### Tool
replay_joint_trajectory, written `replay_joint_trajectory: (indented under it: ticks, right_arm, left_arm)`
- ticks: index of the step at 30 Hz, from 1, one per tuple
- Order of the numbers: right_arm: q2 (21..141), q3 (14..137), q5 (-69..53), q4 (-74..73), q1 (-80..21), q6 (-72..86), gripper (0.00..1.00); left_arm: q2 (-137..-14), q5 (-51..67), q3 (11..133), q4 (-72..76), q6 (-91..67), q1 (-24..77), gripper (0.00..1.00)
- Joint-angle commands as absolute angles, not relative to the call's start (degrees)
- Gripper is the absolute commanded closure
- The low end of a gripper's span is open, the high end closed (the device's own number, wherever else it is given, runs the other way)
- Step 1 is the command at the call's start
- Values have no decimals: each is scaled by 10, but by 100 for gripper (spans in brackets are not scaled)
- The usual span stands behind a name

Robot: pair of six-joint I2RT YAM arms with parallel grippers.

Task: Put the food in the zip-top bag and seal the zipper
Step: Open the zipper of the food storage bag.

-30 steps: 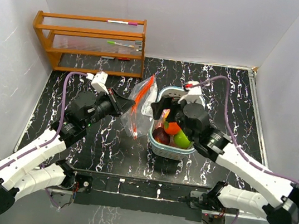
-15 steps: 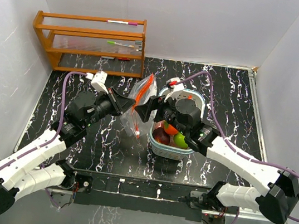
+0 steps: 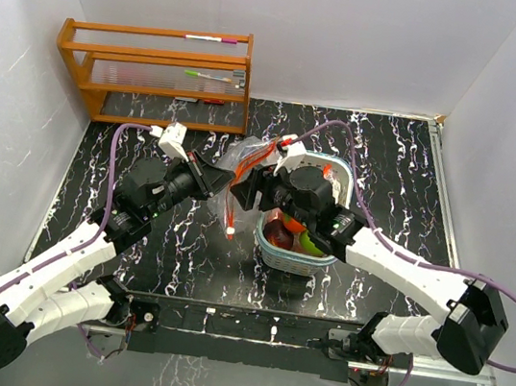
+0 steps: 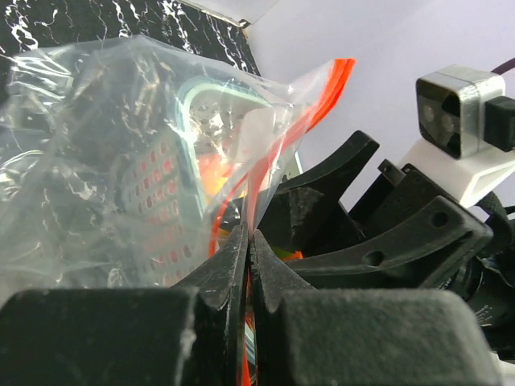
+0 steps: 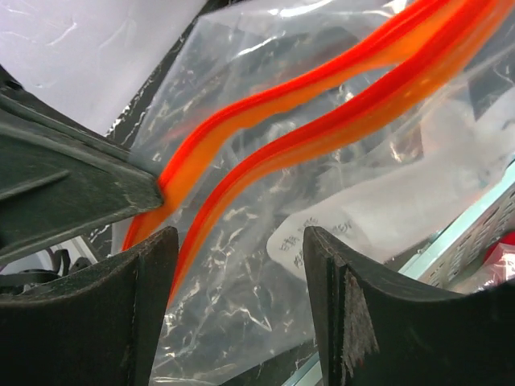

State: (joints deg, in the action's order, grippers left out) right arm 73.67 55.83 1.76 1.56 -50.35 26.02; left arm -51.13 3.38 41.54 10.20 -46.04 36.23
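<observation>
With left gripper (image 4: 248,241) clamped tight on the zip-top bag (image 4: 121,161) lip, right gripper (image 5: 240,249) half-open astride the zipper (image 5: 322,88) gripping nothing, and food (image 3: 295,237) in the basket (image 3: 288,262), right could pinch both lips, so the mouth won't open.

The top view is mounted above and behind the arm bases and looks steeply down across the whole counter (image 3: 135,233). It takes in both arms, the wooden rack (image 3: 155,71) at the far left and the white walls, and is the most distant view. The left wrist view sits directly behind the left claw (image 4: 249,237) and faces along its fingers toward the right arm, very close to the bag (image 4: 105,161). The right arm's camera housing (image 4: 457,112) appears at its upper right. The right wrist view looks out between the fingers of the right claw (image 5: 240,241) at similarly close range. All three views share the bag's orange mouth. Both wrist views also catch the basket (image 5: 471,229) rim.
</observation>
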Motion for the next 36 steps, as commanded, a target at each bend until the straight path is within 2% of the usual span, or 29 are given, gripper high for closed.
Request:
replay_joint_trajectory:
  ticks: [1,7,12,14,17,23,32,36]
  right_arm:
    - [739,594,37,15,-510,264,36]
    - [754,610,66,4,-516,264,38]
    - [779,629,85,9,-522,268,48]
    - [794,641,107,0,-528,266,56]
    - [804,654,157,-27,-539,267,75]
    - [755,637,251,-71,-548,291,92]
    - [681,600,350,-144,-548,321,92]
    - [665,593,330,-131,-548,297,92]
  left_arm:
    - [-498,35,431,113,-454,365,100]
    - [-502,43,433,124,-462,365,100]
    - [-500,44,430,126,-468,365,100]
    - [-499,45,432,127,-468,365,100]
    - [-490,39,440,114,-453,365,100]
    - [-450,-47,452,25,-370,365,100]
    - [-410,-126,448,-59,-314,365,100]
    - [-405,-137,452,-63,-307,365,100]
